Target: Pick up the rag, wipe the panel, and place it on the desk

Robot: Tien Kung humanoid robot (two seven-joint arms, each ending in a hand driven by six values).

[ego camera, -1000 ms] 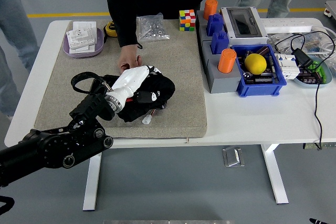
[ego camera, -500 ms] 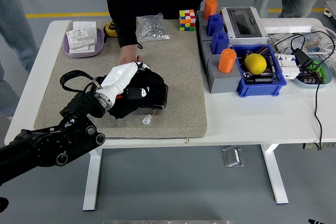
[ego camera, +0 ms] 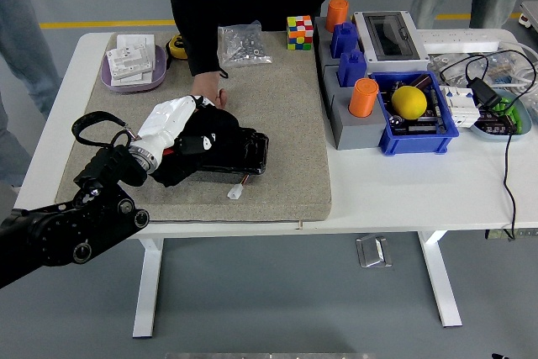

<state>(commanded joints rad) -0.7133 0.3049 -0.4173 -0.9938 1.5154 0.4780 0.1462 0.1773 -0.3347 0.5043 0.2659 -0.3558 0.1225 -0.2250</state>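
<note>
Moved left w/ black cloth rag (ego camera: 220, 147): white left robot hand (ego camera: 181, 124), gripping it. Step: wiping black panel (ego camera: 250, 152); next, release on desk (ego camera: 395, 187).

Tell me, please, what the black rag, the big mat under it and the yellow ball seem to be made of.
The black rag looks like soft cloth: it is bunched and folded under the left robot hand. The mat looks like felt or thin carpet, matte grey-beige with a speckled surface. The yellow ball looks smooth with a slight sheen, perhaps plastic or rubber; the picture cannot settle which.
</note>
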